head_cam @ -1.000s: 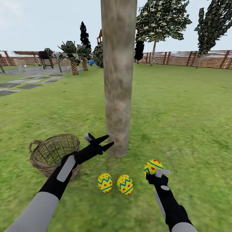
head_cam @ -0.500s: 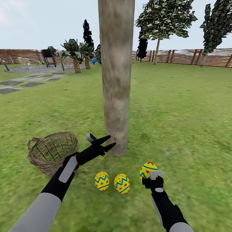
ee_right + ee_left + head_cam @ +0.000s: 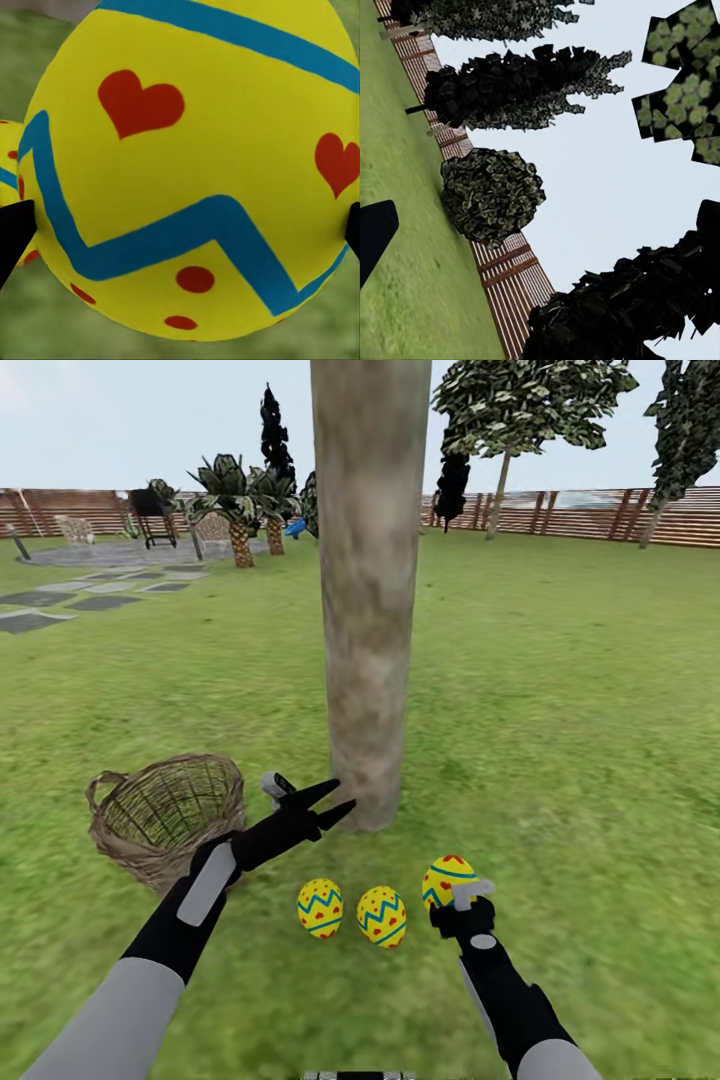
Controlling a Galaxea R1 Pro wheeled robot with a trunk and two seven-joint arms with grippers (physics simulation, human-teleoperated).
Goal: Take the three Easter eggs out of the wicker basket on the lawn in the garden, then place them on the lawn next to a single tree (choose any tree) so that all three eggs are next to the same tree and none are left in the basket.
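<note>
Two yellow Easter eggs (image 3: 320,908) (image 3: 382,916) with blue zigzags lie on the lawn (image 3: 560,690) just in front of the thick pale tree trunk (image 3: 368,590). My right gripper (image 3: 455,895) is shut on the third egg (image 3: 447,878), held low just right of the other two; up close this egg (image 3: 187,165) has a dark fingertip at each side. The wicker basket (image 3: 140,855) stands left of the trunk and looks empty. My left gripper (image 3: 325,805) hangs open between basket and trunk, with nothing in it.
Grey stepping stones (image 3: 90,598) lead to a patio with a dark grill (image 3: 150,525) at the far left. Short palms (image 3: 240,510) and dark cypresses (image 3: 275,430) stand behind the trunk. A brown slat fence (image 3: 570,512) rings the grass, with open lawn to the right.
The head camera has shifted slightly. My right gripper has carried its egg a little to the left, closer to the two eggs on the grass. The left arm has stayed put.
</note>
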